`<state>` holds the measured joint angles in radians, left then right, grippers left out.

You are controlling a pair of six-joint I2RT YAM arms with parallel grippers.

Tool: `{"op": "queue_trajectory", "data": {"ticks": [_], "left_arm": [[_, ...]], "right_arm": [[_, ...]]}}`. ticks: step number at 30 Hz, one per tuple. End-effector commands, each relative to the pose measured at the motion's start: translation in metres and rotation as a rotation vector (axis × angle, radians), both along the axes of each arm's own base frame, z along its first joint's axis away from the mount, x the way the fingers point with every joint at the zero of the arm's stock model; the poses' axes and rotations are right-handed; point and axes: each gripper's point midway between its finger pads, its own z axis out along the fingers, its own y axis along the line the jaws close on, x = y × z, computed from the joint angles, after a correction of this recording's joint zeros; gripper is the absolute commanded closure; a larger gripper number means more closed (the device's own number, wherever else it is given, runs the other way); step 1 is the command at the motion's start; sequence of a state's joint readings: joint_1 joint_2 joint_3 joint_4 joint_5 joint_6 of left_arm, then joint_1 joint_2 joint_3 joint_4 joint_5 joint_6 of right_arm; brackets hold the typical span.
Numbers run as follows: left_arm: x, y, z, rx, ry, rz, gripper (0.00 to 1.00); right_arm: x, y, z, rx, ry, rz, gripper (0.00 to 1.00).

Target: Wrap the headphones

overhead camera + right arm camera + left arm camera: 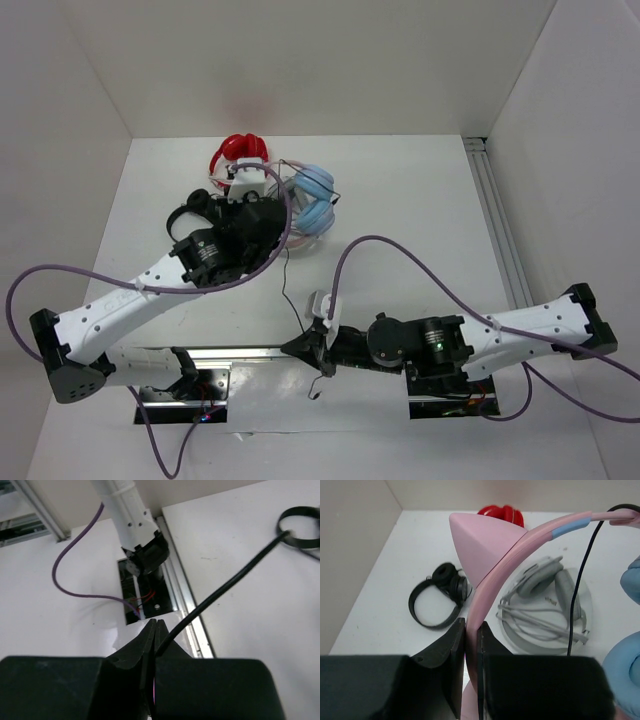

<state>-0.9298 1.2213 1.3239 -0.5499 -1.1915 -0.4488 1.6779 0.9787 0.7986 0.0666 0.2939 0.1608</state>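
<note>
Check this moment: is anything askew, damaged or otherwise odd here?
Nothing stands out. The left gripper is shut on the pink headband of the headphones, the right gripper on their black cable; the red pair, grey pair and black pair lie nearby, no damage visible.

Far-centre above the table [420, 220], the headphones [316, 196]; another pair [240, 150] just behind-left; the cable [285, 285] trails nearward into the right gripper [308, 347].
</note>
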Motion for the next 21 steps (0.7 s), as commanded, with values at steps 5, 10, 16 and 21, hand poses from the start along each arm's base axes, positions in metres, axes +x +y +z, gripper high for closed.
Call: {"op": "queue_trajectory", "data": {"ticks": [5, 10, 16, 21], "left_arm": [[-0.016, 0.002, -0.036, -0.127, 0.065, 0.012, 1.00], [-0.034, -0.018, -0.055, -0.094, 0.141, -0.112, 1.00], [-0.061, -0.045, -0.080, -0.078, 0.256, -0.365, 1.00], [-0.085, -0.064, -0.081, -0.089, 0.316, -0.576, 1.00]], "right_arm": [[0.038, -0.026, 0.035, -0.142, -0.153, -0.173, 1.00], [0.047, -0.042, 0.045, -0.235, -0.210, -0.198, 1.00], [0.065, -0.066, 0.061, -0.300, -0.247, -0.296, 1.00], [0.080, -0.077, 0.068, -0.345, -0.297, -0.378, 1.00]]}}
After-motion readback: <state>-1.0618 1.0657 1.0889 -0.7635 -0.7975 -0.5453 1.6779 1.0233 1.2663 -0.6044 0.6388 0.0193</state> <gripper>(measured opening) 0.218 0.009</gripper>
